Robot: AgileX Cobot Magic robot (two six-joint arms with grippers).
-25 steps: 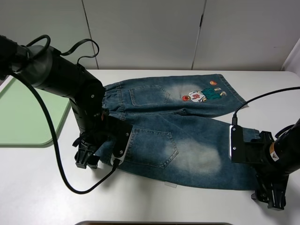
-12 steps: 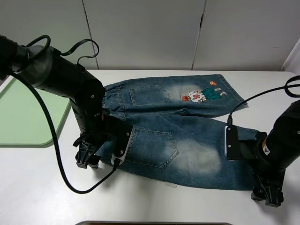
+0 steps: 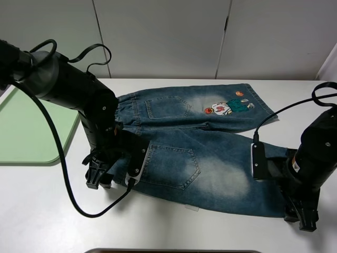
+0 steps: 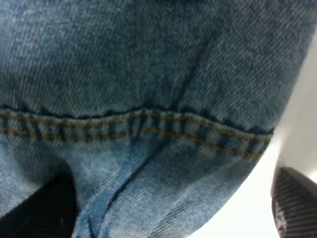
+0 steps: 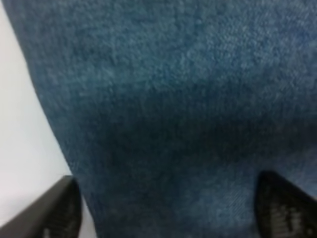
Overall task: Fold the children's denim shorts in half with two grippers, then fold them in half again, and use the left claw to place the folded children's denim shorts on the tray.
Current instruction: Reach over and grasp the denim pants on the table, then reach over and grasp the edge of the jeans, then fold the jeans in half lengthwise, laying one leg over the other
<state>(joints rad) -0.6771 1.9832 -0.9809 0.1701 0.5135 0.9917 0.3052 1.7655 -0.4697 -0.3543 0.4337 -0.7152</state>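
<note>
Children's denim shorts (image 3: 210, 158): lay flat beside tray (image 3: 21, 132), unfolded | my right gripper (image 3: 301, 215): had moved in over hem, fingers wide | my left gripper (image 3: 99, 176): unmoved at waistband, wide | first-fold grasp judged next.

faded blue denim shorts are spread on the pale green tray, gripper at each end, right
No: the exterior high view shows the faded blue denim shorts spread on the white table, left gripper and right gripper at each end; the pale green plastic tray lies apart.
</note>
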